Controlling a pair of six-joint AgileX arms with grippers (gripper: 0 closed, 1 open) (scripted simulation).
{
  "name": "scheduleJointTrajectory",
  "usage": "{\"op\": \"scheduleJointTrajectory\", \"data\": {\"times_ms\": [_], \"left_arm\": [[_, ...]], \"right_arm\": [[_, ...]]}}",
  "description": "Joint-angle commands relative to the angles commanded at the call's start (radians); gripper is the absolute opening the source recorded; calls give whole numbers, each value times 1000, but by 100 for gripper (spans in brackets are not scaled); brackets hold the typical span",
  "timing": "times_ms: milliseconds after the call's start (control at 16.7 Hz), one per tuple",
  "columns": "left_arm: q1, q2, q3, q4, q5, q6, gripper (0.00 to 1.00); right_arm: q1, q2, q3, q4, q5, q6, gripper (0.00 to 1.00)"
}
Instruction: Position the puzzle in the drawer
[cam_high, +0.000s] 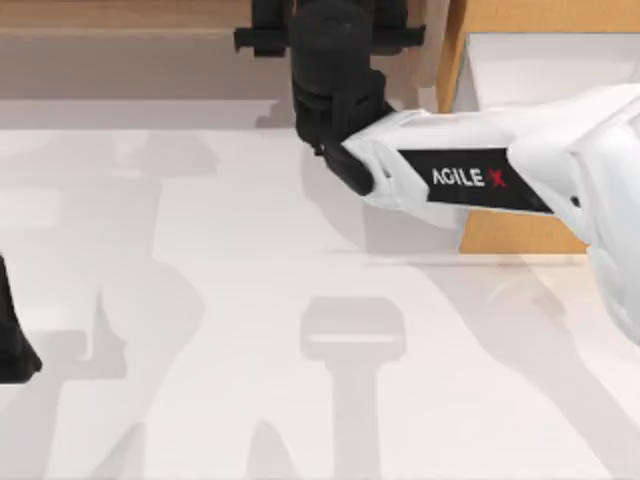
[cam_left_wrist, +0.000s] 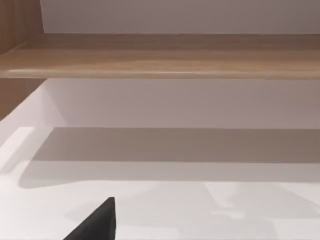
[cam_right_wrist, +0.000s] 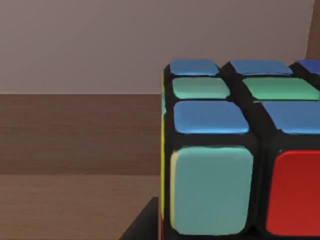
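The puzzle (cam_right_wrist: 235, 150) sits very close in the right wrist view, with blue, teal, green, red and yellow stickers between black lines. A dark finger (cam_right_wrist: 144, 227) of my right gripper presses its lower edge. From above, my right gripper (cam_high: 330, 35) is at the back middle of the table, by the shelf and left of the drawer (cam_high: 452, 60), and it covers the puzzle. The drawer stands pulled out at the back right, with light-brown walls and a white inside. My left arm (cam_high: 12, 345) is parked at the far left edge, and one black fingertip (cam_left_wrist: 97, 225) of it is in view.
A long wooden shelf (cam_high: 120, 15) runs along the back wall, also seen as the shelf (cam_left_wrist: 160, 55) from the left wrist. The white right arm (cam_high: 470, 180) crosses in front of the drawer. The white tabletop (cam_high: 300, 380) carries arm shadows.
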Motion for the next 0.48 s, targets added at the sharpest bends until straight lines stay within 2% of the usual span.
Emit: {"op": "scheduleJointTrajectory", "data": {"times_ms": [360,480], "left_arm": [[0,0,0,0,0,0,100],[0,0,0,0,0,0,100]], "right_arm": [[0,0,0,0,0,0,2],[0,0,0,0,0,0,0]]}}
